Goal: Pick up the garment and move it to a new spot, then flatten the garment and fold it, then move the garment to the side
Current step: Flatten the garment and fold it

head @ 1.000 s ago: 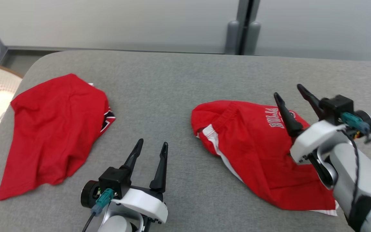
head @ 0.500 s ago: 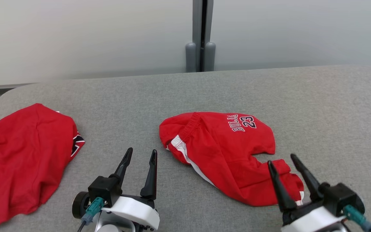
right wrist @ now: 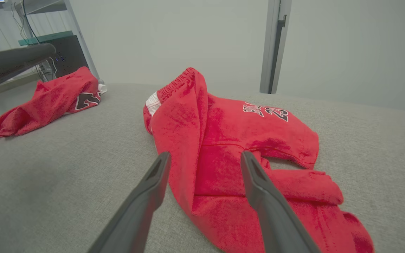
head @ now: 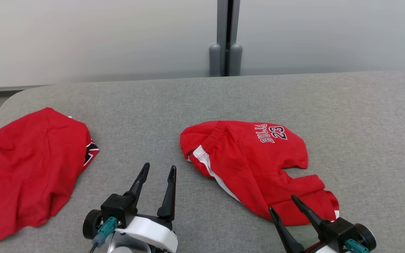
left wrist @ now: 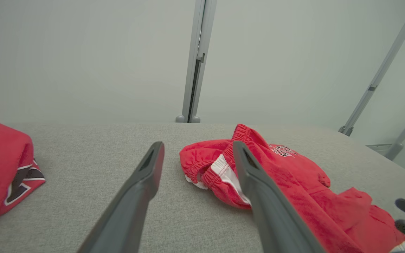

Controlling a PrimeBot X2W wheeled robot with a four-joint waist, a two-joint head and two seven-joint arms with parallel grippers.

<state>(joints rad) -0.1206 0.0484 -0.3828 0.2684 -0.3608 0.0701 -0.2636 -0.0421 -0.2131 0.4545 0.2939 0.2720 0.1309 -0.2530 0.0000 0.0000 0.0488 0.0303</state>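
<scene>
Looking down from the head camera, I see my left gripper (head: 160,166) spread wide and empty over bare grey worktop (head: 153,102). It sits between the two red pieces and touches neither. My right gripper (head: 282,203) is also fully spread and grasps nothing. Its tips sit over the near edge of the red shorts (head: 251,165), and I cannot tell whether they touch the cloth. The shorts lie crumpled mid-worktop, "23" print facing up. A second red garment (head: 30,165) lies well apart at the left edge.
</scene>
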